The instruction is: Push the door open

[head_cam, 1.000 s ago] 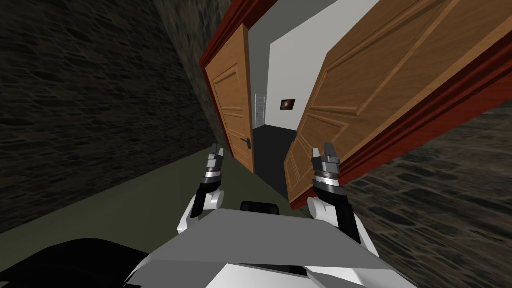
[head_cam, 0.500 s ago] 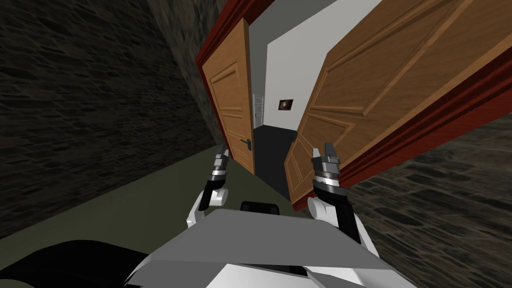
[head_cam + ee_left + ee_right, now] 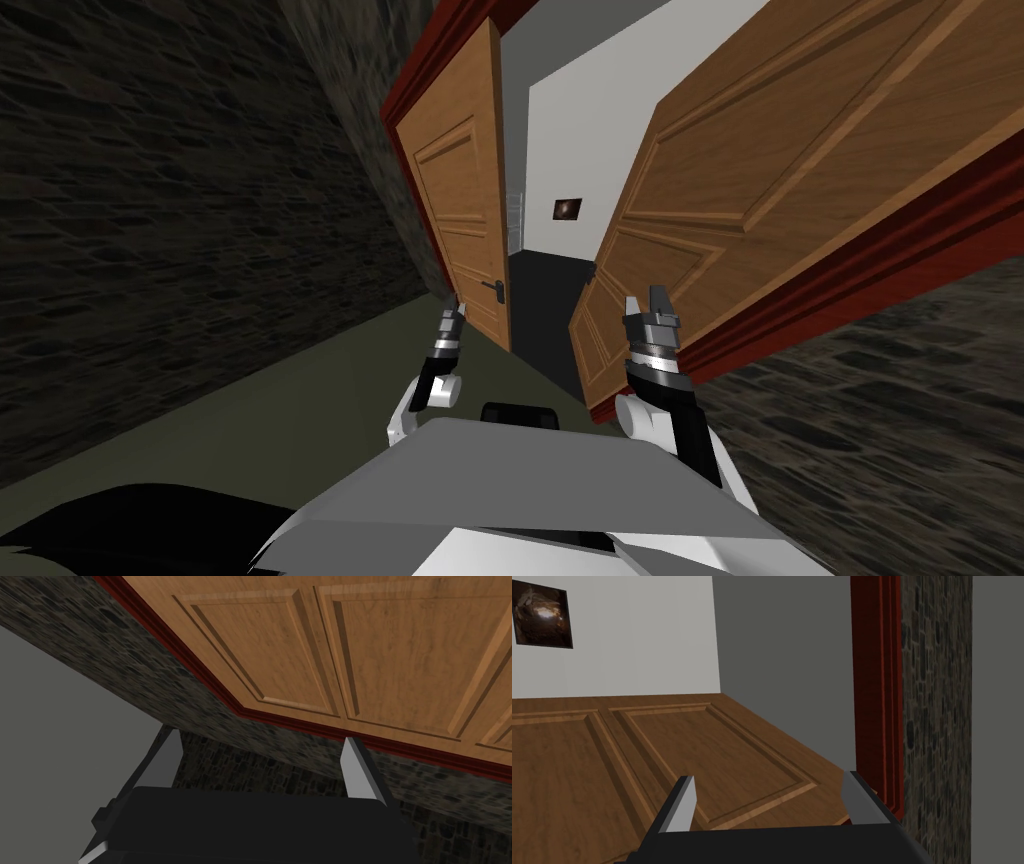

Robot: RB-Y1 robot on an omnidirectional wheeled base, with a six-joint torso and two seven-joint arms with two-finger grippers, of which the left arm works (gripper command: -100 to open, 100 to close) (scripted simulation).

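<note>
A dark stone wall (image 3: 180, 200) takes up the left of the head view, with a dull green floor (image 3: 300, 400) running along its foot. There are two arms, each ending in one tool with two thin grey fingers.

The left tool (image 3: 452, 305) sits just left of centre, its tip right at the lower edge of the left door leaf (image 3: 460, 200); I cannot tell whether they touch. In its wrist view both fingers (image 3: 167, 761) stand spread with nothing between them, pointing at panelled wood, a red strip and stonework.

The door has two wooden leaves in one red frame (image 3: 420, 70). The left leaf stands above centre and carries one dark handle (image 3: 493, 290) near its free edge. Both leaves are ajar, and the gap between them shows a white wall (image 3: 600, 150) with one small dark picture (image 3: 567, 208).

The right door leaf (image 3: 780, 160) spans the upper right. The right tool (image 3: 645, 300) is raised in front of that leaf's lower corner, right of centre. Its two fingers (image 3: 682, 808) are also spread and hold nothing, with panelled wood just beyond them
</note>
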